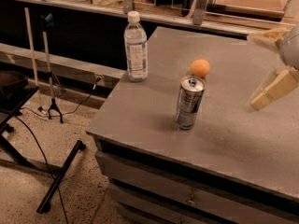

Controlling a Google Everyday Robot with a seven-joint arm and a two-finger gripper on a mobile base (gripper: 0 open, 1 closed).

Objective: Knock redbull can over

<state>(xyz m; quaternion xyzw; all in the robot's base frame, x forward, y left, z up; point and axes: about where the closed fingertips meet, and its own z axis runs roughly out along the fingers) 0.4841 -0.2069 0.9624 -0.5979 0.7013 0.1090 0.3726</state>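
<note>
Upright redbull can (pixel 189 102), pincer (pixel 252 73) rightward

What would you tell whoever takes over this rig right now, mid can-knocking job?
Gripper: open, empty, hovering over the table's right side, well clear of the can.
Can: upright near the front middle of the table, with the ball just behind it and the bottle standing midway along the left edge.
Done: nothing shows yet; no contact with the can.
Left: probably bring the gripper across to the can and push it over.

No text is legible, seemingly, on the redbull can (pixel 189 104) or bottle label (pixel 136 55); gripper (pixel 255 72) hangs far right.
</note>
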